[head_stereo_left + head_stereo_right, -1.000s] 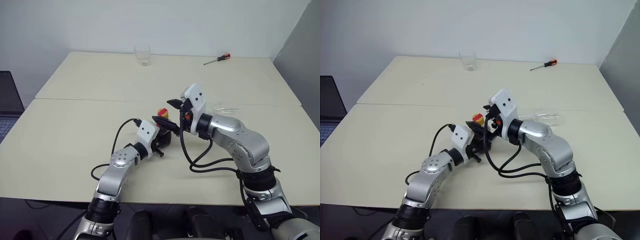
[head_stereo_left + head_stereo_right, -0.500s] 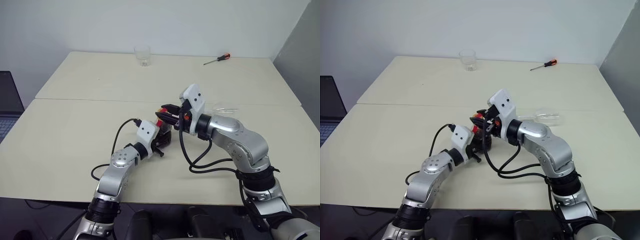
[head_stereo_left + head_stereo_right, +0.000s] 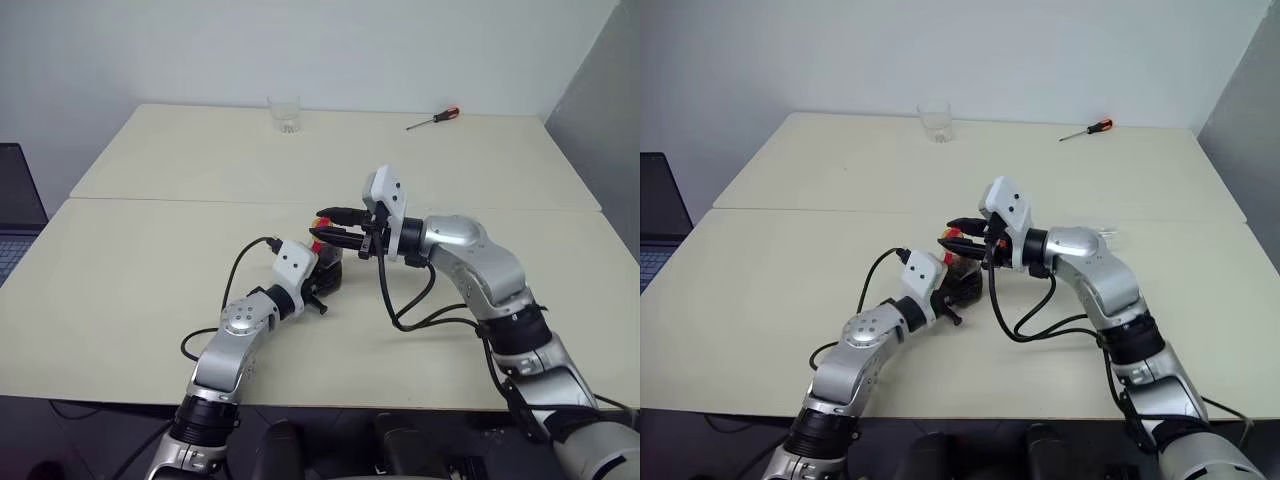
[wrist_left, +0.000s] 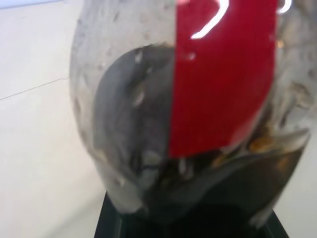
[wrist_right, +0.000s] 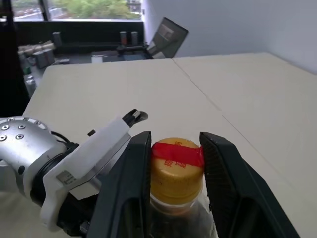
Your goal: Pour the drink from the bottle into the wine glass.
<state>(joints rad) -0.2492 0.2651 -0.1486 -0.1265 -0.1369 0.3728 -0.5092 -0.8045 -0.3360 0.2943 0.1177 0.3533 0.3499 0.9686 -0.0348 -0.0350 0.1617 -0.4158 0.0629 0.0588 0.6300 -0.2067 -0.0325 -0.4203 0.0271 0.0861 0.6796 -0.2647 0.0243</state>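
Observation:
The bottle [image 3: 327, 265] stands upright at the middle of the table, small and round-bodied, with a red label [image 4: 223, 74] and a yellow cap under a red band [image 5: 176, 154]. My left gripper [image 3: 325, 282] is shut on its body from the near side. My right gripper [image 5: 174, 143] reaches in level from the right, its two black fingers [image 5: 130, 173] pressed against either side of the cap. Dark drink [image 4: 233, 191] shows low in the bottle. The wine glass is hidden.
A short clear tumbler [image 3: 285, 112] stands at the table's far edge. A red-handled screwdriver [image 3: 434, 118] lies at the far right. A dark laptop [image 3: 15, 205] sits off the table's left side. A seam [image 3: 180, 200] crosses the table behind the bottle.
My right gripper closed its open fingers on the bottle's cap. The left gripper and bottle stayed put.

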